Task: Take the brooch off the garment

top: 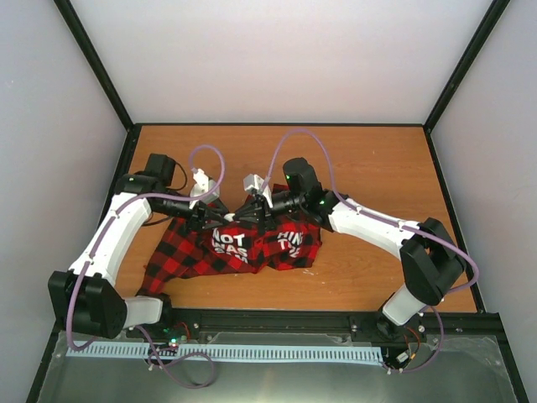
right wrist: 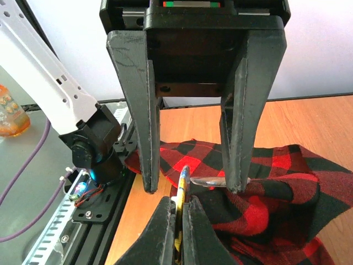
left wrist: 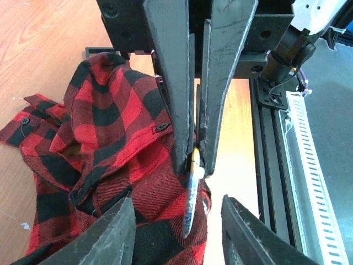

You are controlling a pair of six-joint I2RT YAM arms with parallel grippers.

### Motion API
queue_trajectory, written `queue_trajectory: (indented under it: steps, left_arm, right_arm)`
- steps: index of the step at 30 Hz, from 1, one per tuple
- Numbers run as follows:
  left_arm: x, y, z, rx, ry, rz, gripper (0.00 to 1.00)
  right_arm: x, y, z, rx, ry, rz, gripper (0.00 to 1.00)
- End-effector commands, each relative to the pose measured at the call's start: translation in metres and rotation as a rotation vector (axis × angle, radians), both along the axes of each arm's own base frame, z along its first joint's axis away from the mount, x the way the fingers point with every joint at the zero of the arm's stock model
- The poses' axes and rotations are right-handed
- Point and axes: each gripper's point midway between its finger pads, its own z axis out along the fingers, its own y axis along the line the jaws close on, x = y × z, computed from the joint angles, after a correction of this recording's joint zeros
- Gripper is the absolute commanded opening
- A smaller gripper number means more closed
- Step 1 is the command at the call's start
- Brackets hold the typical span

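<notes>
The garment, a red-and-black checked shirt with white letters, lies bunched on the wooden table. The brooch is a thin disc seen edge-on, blue and yellow. My right gripper is shut on it just above the cloth. A silver pin runs from the brooch over the fabric to one finger of my left gripper. In the left wrist view, my left gripper is open, its fingers either side of the brooch without touching it. My right gripper reaches in from the right, nearly level, over the garment.
A black rail and a white cable chain run along the table's near edge, close to the shirt's hem. The left arm's base joint sits beside the rail. An orange object stands off the table to the left.
</notes>
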Motion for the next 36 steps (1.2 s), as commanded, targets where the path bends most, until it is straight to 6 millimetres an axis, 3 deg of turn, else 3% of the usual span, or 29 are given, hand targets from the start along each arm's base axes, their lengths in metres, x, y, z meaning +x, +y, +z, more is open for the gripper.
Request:
queue_trajectory:
  steps: [1,5,11,14,16,20,21,25,29,32,36]
  left_arm:
    - [-0.007,-0.004,0.017,-0.038,-0.051,-0.048,0.45]
    - [-0.01,-0.003,0.012,-0.031,-0.028,-0.061,0.3]
    - [-0.002,-0.005,0.014,-0.043,0.001,-0.034,0.01]
    - [-0.001,-0.007,0.021,-0.068,0.019,-0.019,0.01]
    - [-0.001,-0.008,0.023,-0.088,0.043,-0.004,0.01]
    - [0.002,-0.011,0.025,-0.12,0.102,0.035,0.01]
    - [0.003,-0.012,0.026,-0.132,0.117,0.043,0.01]
    - [0.006,-0.015,0.034,-0.186,0.143,0.055,0.01]
    - [0.013,-0.017,0.045,-0.216,0.165,0.075,0.01]
    - [0.017,-0.018,0.052,-0.23,0.177,0.092,0.01]
    - [0.027,-0.018,0.061,-0.241,0.168,0.137,0.01]
  right_arm:
    - [-0.005,0.005,0.01,0.019,-0.028,0.041,0.03]
    - [-0.005,0.005,0.012,0.023,-0.028,0.042,0.03]
    - [-0.003,0.007,0.015,0.032,-0.019,0.032,0.03]
    - [0.003,0.007,0.019,0.041,-0.023,-0.004,0.16]
    - [0.011,0.002,0.022,0.057,-0.014,-0.057,0.32]
    - [0.04,-0.023,0.051,0.171,-0.067,-0.241,0.9]
    - [0.047,-0.03,0.057,0.197,-0.079,-0.293,0.99]
    - [0.078,-0.065,0.081,0.278,-0.133,-0.546,1.0]
    - [0.119,-0.114,0.093,0.287,0.033,-0.942,1.0]
    - [0.117,-0.115,0.095,0.25,-0.057,-0.932,1.0]
    - [0.104,-0.097,0.088,0.23,-0.02,-0.8,0.9]
